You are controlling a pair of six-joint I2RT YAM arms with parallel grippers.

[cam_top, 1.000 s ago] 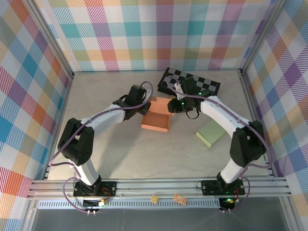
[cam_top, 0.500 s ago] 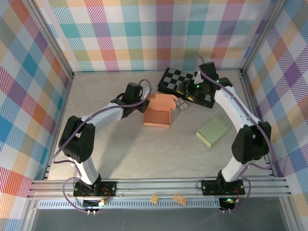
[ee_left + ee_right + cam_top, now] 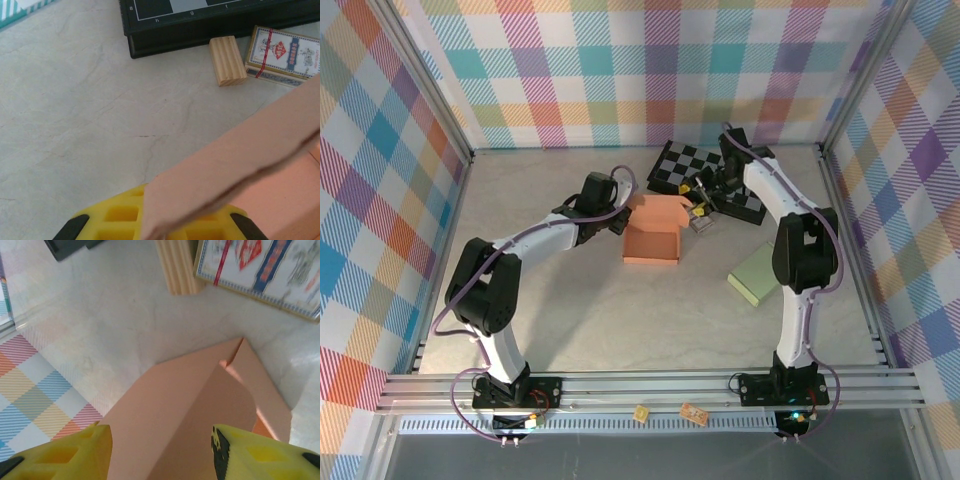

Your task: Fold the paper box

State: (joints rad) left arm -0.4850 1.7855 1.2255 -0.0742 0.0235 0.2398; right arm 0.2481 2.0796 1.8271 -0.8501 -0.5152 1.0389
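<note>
The orange paper box lies open in the middle of the table, its back flap standing up. My left gripper is at the left end of that flap. In the left wrist view that flap runs out from between the yellow fingers of my left gripper, which is shut on it. My right gripper reaches down from the back at the box's far right corner. In the right wrist view it stands open, with the box's folded flap between its fingers, untouched.
A black chessboard lies behind the box. A wooden block and a deck of cards sit between them. A pale green pad lies at the right. Checked walls close the table on three sides.
My right arm has swung from over the box to the back and come down at the far right flap. The box has slid slightly right. The left arm has barely moved.
</note>
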